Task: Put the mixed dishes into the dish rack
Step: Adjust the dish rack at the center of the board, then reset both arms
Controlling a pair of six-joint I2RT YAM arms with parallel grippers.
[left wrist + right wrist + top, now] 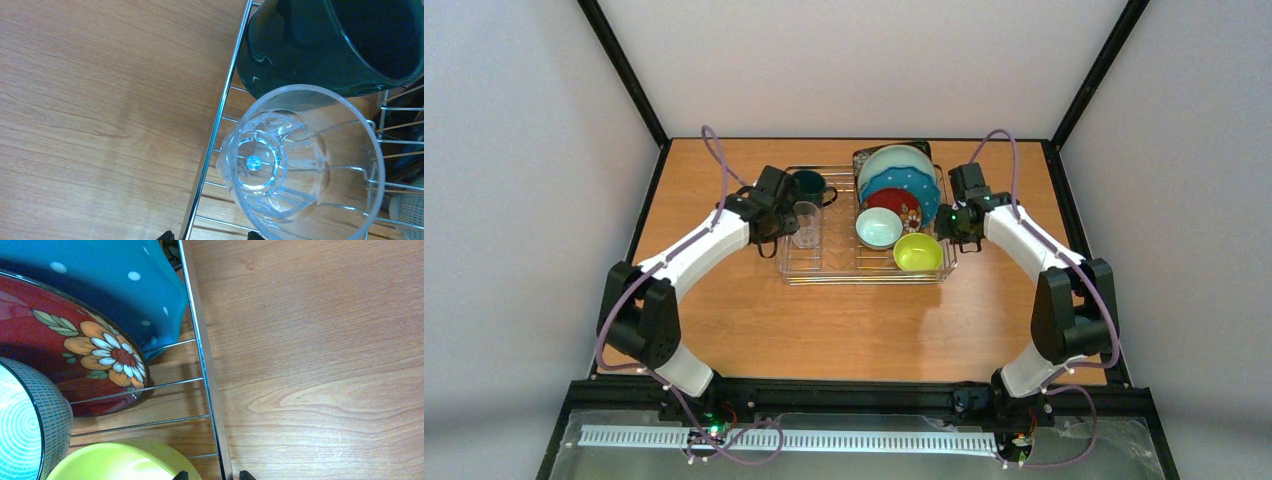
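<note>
The dish rack (pixel 864 279) stands mid-table. At its back right the black square floral plate (pixel 867 154), pale mint plate (pixel 894 162), blue dotted plate (pixel 911 187) and small red floral plate (pixel 894 207) stand on edge. The mint bowl (pixel 878 228) and yellow-green bowl (pixel 918 253) sit in front of them. The dark green mug (pixel 809 185) and clear glass cup (pixel 805 224) stand at the rack's left end. My left gripper (pixel 210 236) is open, its tips either side of the rack's left rim (pixel 215 135), beside the cup (pixel 305 165). My right gripper (pixel 212 476) is open over the right rim (pixel 200 350), beside the yellow-green bowl (pixel 125 462).
The wooden table (pixel 844 330) shows bare wood in front of the rack and at both sides. Black frame posts and grey walls enclose it. The left arm (pixel 694 255) and right arm (pixel 1044 260) reach in from the near corners.
</note>
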